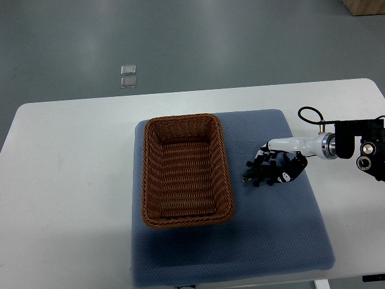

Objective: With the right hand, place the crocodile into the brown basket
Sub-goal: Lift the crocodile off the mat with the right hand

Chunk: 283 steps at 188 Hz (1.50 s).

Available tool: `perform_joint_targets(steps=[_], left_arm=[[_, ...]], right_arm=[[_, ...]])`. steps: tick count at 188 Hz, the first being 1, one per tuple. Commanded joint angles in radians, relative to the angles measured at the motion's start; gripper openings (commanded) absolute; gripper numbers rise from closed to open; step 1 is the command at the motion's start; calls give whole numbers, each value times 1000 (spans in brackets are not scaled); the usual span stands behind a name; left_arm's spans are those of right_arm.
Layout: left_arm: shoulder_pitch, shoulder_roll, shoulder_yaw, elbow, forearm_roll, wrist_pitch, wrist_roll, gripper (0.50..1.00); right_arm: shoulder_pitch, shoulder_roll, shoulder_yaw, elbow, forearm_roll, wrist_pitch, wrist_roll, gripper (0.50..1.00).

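A brown wicker basket [186, 170] stands empty on the left half of a blue-grey mat [283, 229]. My right hand [278, 167] comes in from the right edge and hangs over the mat just right of the basket. Its dark fingers [291, 170] are curled around a small dark toy, the crocodile [260, 175], whose end sticks out to the left toward the basket's right wall. Most of the toy is in view between the fingers. The left arm does not show.
The mat lies on a white table [66, 180] with rounded corners. Two small clear squares [128, 76] lie on the grey floor beyond the table. A brown box corner [367, 6] shows at the top right.
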Motion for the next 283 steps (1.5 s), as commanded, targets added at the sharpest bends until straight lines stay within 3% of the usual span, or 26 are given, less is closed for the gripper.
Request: perform_joint_targets(steps=[1,26,52,65,74,186,283], left_arm=[[-1,0,0,0,0,0,0,1000],[1,0,0,0,0,0,0,1000],[1,0,0,0,0,0,0,1000],[-1,0,0,0,0,0,0,1000],[-1,0,0,2,0,0,0,1000],[1,0,0,0,0,0,0,1000],[-2,0,1,-3,0,0,0,1000]], right_arm=[[0,-1,0,0,0,0,9,721],[-2,0,-2,0,-2,0,17,682],[-2,0,-2,0,-2,0,18,611],[-2,-1,-2,-2,-2,0,20,568],[-2,-1,-2,-2,-2,0,21,500],[24,-24,14,0,3,11,30,500],[211,-73,15,8,35,62,30,500]])
